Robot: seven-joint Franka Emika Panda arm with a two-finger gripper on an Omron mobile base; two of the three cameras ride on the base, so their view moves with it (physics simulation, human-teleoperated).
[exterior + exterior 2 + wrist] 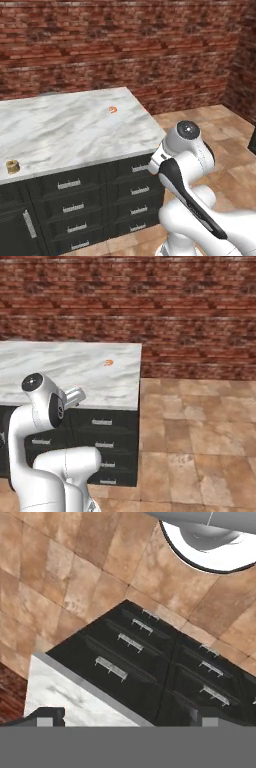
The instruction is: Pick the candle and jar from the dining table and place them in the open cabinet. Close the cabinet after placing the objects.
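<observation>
- We see the desk [75, 130], a white-and-grey veined marble top over black drawer fronts [100, 205] with silver handles, standing on a tan tiled floor [200, 441] before a red brick wall [125, 45].
- The candle [12, 166], a small tan stubby cylinder, stands upright on the marble close to the near edge, at the far left of the left base view.
- A small orange thing [113, 109] lies on the marble toward the far right corner, well apart from the candle; we cannot tell what it is.
- In the hand view the gripper [128, 717] looks down past the corner of the marble at the drawer fronts and the floor tiles.
- Its two dark tips sit at opposite sides of the bottom of that view, so the jaws stand wide, with nothing between them.
- The white arm [192, 200] is folded low beside the desk's right end, apart from the candle.
</observation>
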